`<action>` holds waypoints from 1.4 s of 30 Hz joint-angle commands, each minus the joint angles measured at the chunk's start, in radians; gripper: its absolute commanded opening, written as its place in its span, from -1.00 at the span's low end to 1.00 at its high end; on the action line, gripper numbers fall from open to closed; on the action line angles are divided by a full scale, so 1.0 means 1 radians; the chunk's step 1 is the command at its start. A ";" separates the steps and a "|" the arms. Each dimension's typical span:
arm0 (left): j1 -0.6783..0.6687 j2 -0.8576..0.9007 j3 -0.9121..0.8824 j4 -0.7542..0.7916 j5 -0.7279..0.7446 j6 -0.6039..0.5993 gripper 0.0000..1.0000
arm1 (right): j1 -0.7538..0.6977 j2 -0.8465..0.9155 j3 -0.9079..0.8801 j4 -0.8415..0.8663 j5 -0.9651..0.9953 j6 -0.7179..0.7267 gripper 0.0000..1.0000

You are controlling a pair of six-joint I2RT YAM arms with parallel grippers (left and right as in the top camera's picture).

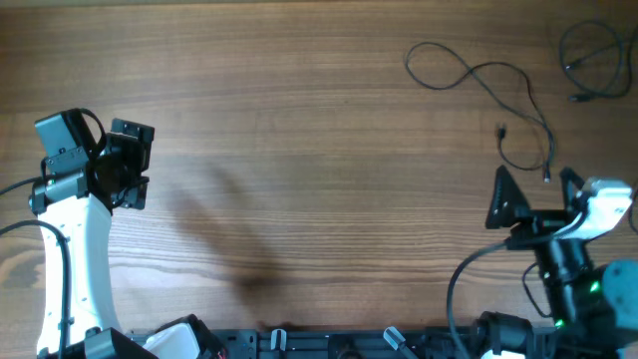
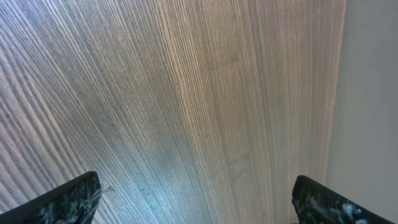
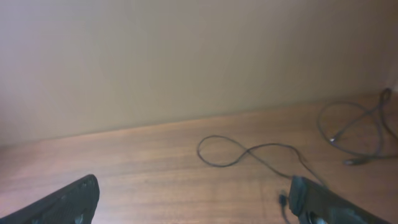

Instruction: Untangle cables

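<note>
Two thin black cables lie apart at the table's far right. One cable (image 1: 477, 72) runs from a loop down to small plug tips near my right gripper (image 1: 535, 189). The other cable (image 1: 598, 58) is coiled in the far right corner. The right wrist view shows the looped cable (image 3: 249, 152), one of its plug tips (image 3: 283, 200) just beside my right finger (image 3: 323, 202), and the corner cable (image 3: 354, 132). My right gripper (image 3: 196, 205) is open and holds nothing. My left gripper (image 1: 140, 163) stands open at the far left over bare wood (image 2: 196, 205), far from both cables.
The wooden table (image 1: 299, 150) stretches between the two arms. Its far edge meets a plain wall (image 3: 186, 62) in the right wrist view. The arms' bases and thicker black leads (image 1: 459, 289) sit along the near edge.
</note>
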 commanded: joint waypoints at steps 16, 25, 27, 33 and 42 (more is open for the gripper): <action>-0.006 0.002 0.017 0.002 -0.010 0.008 1.00 | 0.118 -0.246 -0.565 0.588 0.109 0.053 0.99; -0.006 0.002 0.017 0.002 -0.010 0.008 1.00 | 0.118 -0.304 -0.674 0.624 0.142 0.079 0.99; -0.006 0.002 0.017 0.002 -0.010 0.008 1.00 | 0.118 -0.304 -0.674 0.621 0.152 0.071 0.99; -0.006 0.002 0.017 0.002 -0.010 0.008 1.00 | 0.118 -0.304 -0.674 0.527 0.202 0.072 1.00; -0.006 0.002 0.017 0.002 -0.010 0.008 1.00 | 0.118 -0.304 -0.675 0.486 0.213 -0.133 1.00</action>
